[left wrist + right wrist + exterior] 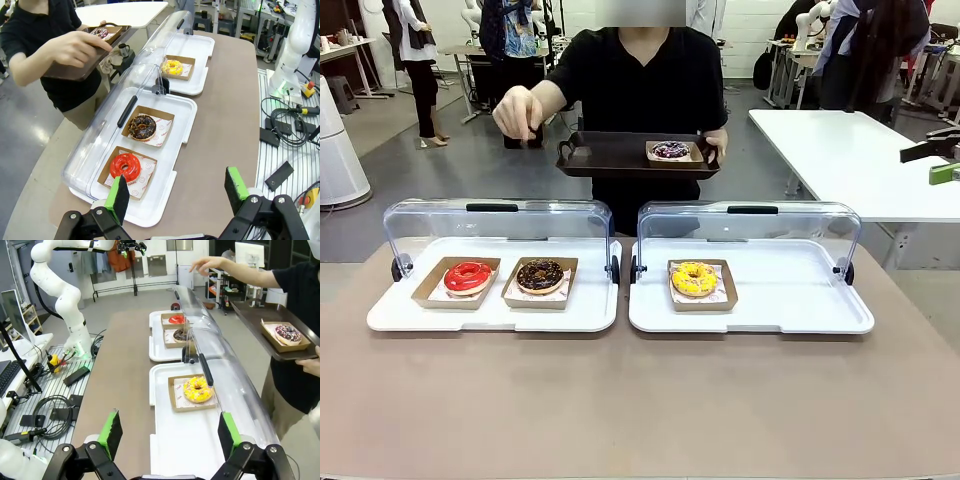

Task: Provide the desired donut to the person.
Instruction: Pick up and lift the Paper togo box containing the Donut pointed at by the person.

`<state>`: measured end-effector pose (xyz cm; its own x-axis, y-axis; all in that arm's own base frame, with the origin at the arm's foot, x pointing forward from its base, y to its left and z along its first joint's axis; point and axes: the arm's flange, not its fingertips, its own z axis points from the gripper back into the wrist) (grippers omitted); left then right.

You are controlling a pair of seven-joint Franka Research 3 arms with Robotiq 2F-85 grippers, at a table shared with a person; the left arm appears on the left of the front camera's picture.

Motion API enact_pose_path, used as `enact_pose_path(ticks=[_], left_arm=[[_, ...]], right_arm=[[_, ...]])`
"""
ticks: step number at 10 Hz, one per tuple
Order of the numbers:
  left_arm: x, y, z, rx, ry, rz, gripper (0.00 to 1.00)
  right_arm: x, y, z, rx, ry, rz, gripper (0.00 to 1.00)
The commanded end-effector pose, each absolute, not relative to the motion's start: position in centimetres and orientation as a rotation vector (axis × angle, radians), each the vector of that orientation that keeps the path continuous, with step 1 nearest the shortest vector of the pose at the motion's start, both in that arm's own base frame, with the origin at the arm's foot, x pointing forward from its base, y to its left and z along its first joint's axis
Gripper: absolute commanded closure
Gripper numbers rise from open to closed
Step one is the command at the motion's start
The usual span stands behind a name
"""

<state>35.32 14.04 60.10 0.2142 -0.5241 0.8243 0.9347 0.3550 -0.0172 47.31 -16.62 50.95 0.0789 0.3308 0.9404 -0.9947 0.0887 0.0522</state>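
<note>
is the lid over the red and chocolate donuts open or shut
Open: the clear lid is swung back behind the white tray, leaving the red donut and chocolate donut uncovered.

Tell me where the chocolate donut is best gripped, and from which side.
Probably by the near wall of its cardboard tray, sparing the glazed chocolate donut. Come from above on the robot's side: the clear lid stands open behind it.

lids (500,225): clear glossy plastic | donut boats (423,290): brown cardboard | red donut (453,277): glossy glaze | table (620,400): matt brown
</note>
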Motion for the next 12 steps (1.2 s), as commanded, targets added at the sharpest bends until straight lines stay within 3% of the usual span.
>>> enact_pose_path(ticks=[1, 12], left_arm=[[35.20, 14.16, 60.21, -0.606, -0.839, -1.104, 0.00], [35.32, 14.04, 60.10, -0.596, -0.835, -1.099, 0.00]], right_arm=[[47.18, -16.67, 50.96, 0.943, -0.948, 1.246, 0.00], [47.18, -16.67, 50.96, 0.943, -0.948, 1.246, 0.00]])
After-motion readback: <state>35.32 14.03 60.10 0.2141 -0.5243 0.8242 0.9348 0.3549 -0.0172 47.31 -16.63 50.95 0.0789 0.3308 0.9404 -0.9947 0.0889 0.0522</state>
